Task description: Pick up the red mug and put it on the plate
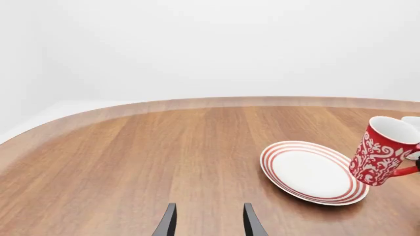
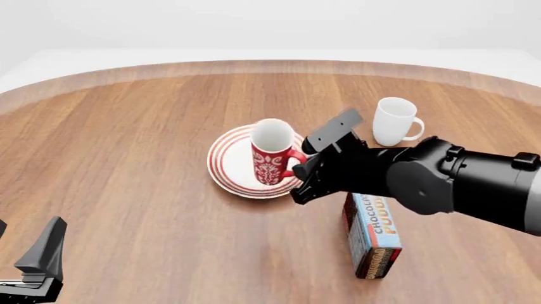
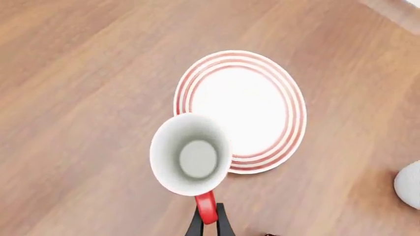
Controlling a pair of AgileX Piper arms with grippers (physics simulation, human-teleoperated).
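Observation:
The red mug with its white pattern hangs slightly tilted over the right part of the plate. My right gripper is shut on the mug's red handle. From above, the mug overlaps the rim of the red-ringed plate. I cannot tell whether its base touches the plate. My left gripper stays at the near left corner, open and holding nothing. Its wrist view shows the plate and mug far off.
A plain white mug stands behind and right of the plate. A chocolate pudding box lies flat close under my right arm, on the near side. The table's straight far edge runs behind everything.

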